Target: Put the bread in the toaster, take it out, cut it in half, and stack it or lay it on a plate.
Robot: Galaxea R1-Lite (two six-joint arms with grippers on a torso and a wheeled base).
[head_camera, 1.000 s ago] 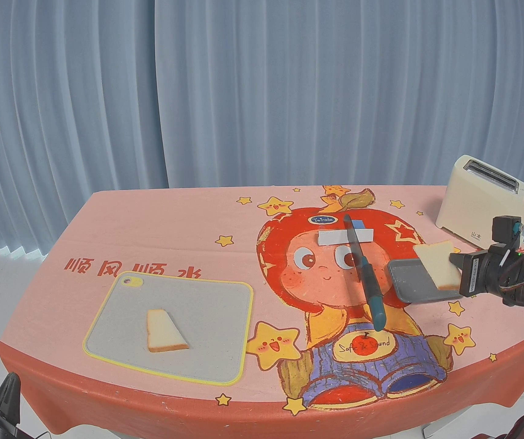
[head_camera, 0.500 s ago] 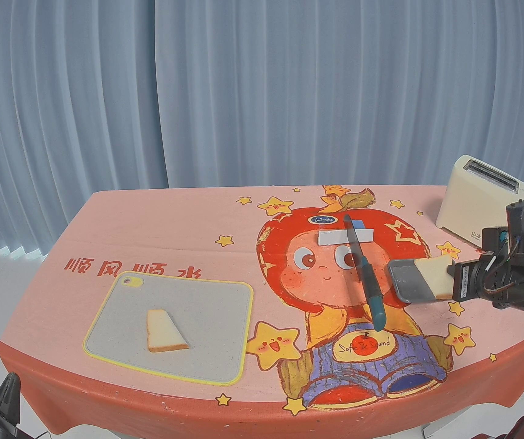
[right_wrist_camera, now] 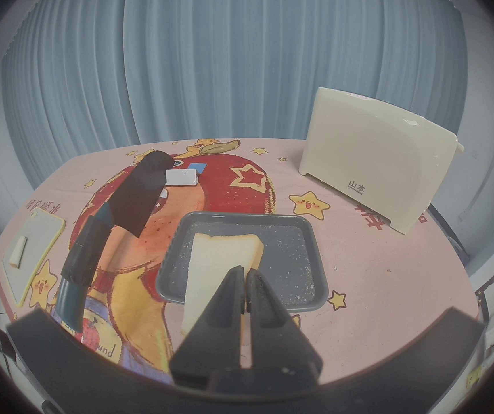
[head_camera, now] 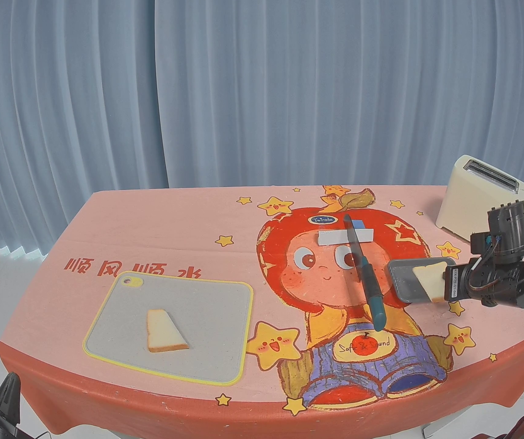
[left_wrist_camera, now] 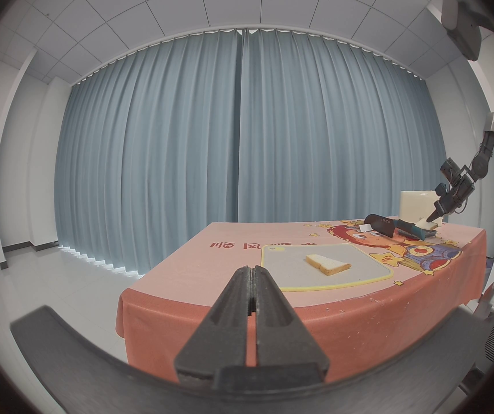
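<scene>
Right gripper: the right gripper (right_wrist_camera: pixel 244 276) is clamped on the near edge of a pale, brown-crusted bread half (right_wrist_camera: pixel 219 258). It holds the piece low over a dark grey rectangular metal tray (right_wrist_camera: pixel 293 260). Whether the far edge touches the tray cannot be told.
Handling: the bread half is judged light, soft and crumbly. A hard pinch would dent it, and held by one edge it may sag or tear. The crust side is judged the firmer place to hold.
Left gripper: the left gripper (left_wrist_camera: pixel 251 277) is closed on nothing, low beyond the left end of the surface (head_camera: pixel 170 233).
Second piece: a second pale bread piece (head_camera: pixel 164 331) lies flat on the grey, yellow-rimmed cutting board (head_camera: pixel 213 312), well apart from the tray.
Nearby: a teal-handled, black-bladed knife (head_camera: pixel 366 275) lies just beside the tray, its blade propped on a small white block (head_camera: pixel 334 237). A cream slot toaster (head_camera: pixel 478 197) stands behind the tray.
Obstruction: nothing is judged to block the tray. The knife lies between the tray and the cutting board.
</scene>
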